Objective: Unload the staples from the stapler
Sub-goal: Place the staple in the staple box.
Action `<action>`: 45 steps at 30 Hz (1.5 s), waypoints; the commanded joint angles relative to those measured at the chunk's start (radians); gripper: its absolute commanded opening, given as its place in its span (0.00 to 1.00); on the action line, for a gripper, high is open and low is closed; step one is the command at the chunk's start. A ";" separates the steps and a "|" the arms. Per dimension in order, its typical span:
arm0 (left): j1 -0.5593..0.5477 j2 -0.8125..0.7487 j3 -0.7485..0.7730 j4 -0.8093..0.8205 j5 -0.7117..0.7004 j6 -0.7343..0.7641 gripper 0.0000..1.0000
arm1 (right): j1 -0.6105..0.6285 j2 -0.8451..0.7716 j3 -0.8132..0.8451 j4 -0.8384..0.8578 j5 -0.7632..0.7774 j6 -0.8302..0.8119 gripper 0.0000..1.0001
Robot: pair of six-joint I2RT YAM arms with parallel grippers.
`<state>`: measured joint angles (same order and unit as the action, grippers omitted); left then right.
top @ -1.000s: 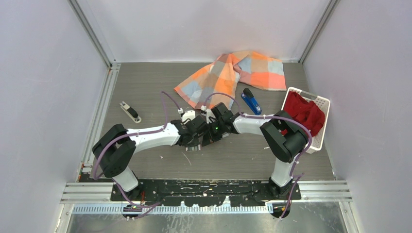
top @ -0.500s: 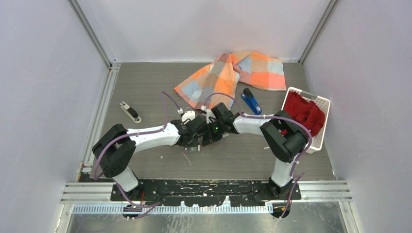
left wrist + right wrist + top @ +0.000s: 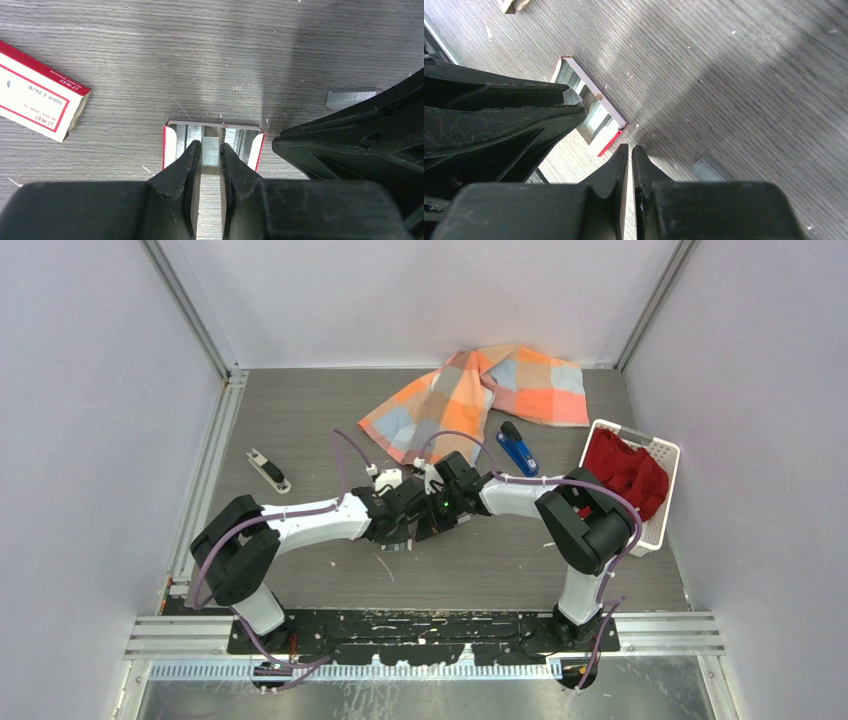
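Mid-table, left gripper [image 3: 211,150]: closed narrowly on staples [image 3: 211,159] held in a red-edged tray [image 3: 170,145].
Right gripper [image 3: 630,150]: pressed together, nothing held, set just beside the tray.
Stapler [image 3: 518,448]: laid well apart, back right, near a checked cloth [image 3: 480,390].

The top external view looks down from high above and behind the arm bases, taking in the whole table [image 3: 300,410]. Each wrist view sits close over the table's middle, looking past the left gripper [image 3: 211,150] or the right gripper [image 3: 630,148]. Both share the red-edged tray [image 3: 170,145] of staples [image 3: 240,142] and a loose staple strip [image 3: 352,97].
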<state>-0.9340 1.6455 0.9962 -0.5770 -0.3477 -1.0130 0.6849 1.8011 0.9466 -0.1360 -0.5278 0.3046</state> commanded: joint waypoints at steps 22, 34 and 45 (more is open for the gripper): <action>-0.005 -0.023 0.025 0.016 -0.005 0.000 0.25 | -0.001 -0.017 0.040 0.012 -0.007 -0.017 0.13; -0.015 -0.123 0.036 -0.009 -0.028 0.043 0.24 | -0.002 -0.030 0.052 0.000 -0.013 -0.054 0.17; -0.015 -0.482 -0.169 0.154 0.030 0.321 0.27 | -0.031 -0.138 0.091 -0.070 -0.053 -0.213 0.29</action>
<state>-0.9443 1.3270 0.9047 -0.5247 -0.3374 -0.8429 0.6765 1.7710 0.9741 -0.1761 -0.5312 0.1974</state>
